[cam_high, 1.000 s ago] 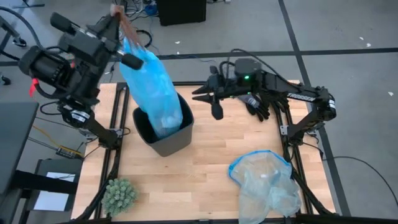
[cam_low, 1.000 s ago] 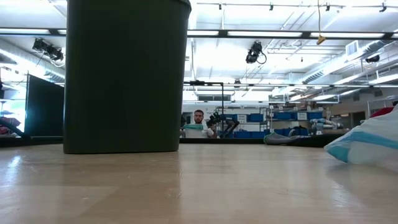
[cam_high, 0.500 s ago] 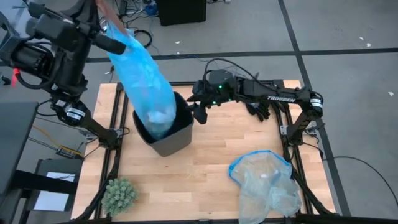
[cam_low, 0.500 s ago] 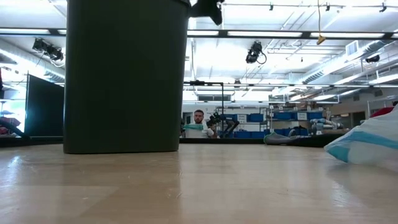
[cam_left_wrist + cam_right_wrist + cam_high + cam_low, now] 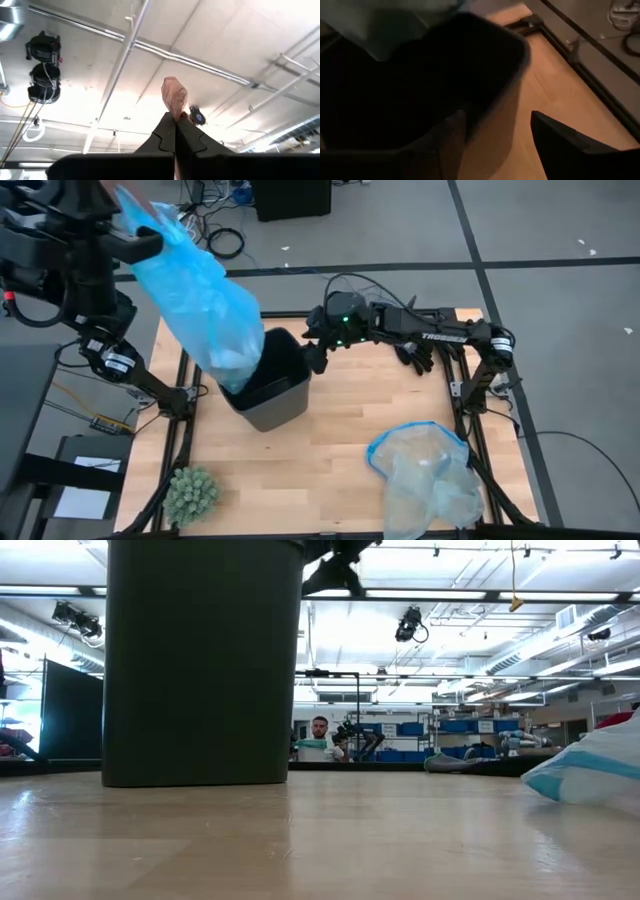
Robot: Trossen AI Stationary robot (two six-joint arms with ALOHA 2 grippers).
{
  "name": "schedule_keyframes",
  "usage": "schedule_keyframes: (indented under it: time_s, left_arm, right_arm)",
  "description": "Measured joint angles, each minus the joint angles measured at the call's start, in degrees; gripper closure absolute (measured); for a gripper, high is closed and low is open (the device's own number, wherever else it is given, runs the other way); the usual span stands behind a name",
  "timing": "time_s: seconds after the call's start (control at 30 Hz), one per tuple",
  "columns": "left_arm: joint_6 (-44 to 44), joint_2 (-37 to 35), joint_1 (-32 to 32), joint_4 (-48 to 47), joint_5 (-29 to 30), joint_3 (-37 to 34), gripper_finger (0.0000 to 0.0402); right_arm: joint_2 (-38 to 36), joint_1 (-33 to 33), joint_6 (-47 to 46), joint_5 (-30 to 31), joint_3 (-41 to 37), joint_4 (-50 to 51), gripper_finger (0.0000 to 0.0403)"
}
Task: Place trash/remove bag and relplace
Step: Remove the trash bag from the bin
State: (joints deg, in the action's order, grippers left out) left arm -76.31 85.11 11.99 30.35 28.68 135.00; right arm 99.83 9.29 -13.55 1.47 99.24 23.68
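The bright blue bag slants from high at the far left down into the dark bin, with its lower end inside the bin. A pale lump of trash shows through that end. My left gripper is raised over the table's far left corner and is shut on the bag's top. In the left wrist view it points at the ceiling. My right gripper is open at the bin's right rim. In its wrist view one finger overlaps the bin's wall, and the other finger is outside the bin. My left gripper pinches a reddish-brown strip at the bag's gathered top between its two shut fingers, and the strip sticks out past the fingertips. The fingers slant upward. The bag hangs drawn out below them, its lower end in the bin. My right gripper is by the bin's rim; I cannot tell whether it touches it.
A paler, clearer plastic bag lies at the near right and also shows in the low view. A green spiky ball sits at the near left. A black glove lies by the right arm. The bin fills the left of the low view.
My left gripper has moved up and toward the table's far left, tipping upward. It has drawn the bag farther out of the bin, so the bag now leans left. My right gripper has come down toward the bin's right rim and has opened.
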Motion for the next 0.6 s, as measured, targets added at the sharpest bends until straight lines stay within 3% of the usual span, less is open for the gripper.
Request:
schedule_keyframes:
  time_s: [0.3,0.6]
  left_arm:
    - [0.12,-2.02,-0.87,3.53,-9.64,0.00,0.0402]
    - [1.94,-3.73,-0.87,3.01,-9.94,0.00,0.0401]
  right_arm:
    - [5.02,-0.07,-5.61,-1.61,0.09,0.14,0.0202]
    - [5.96,0.25,-7.11,-4.70,-0.04,1.54,0.0298]
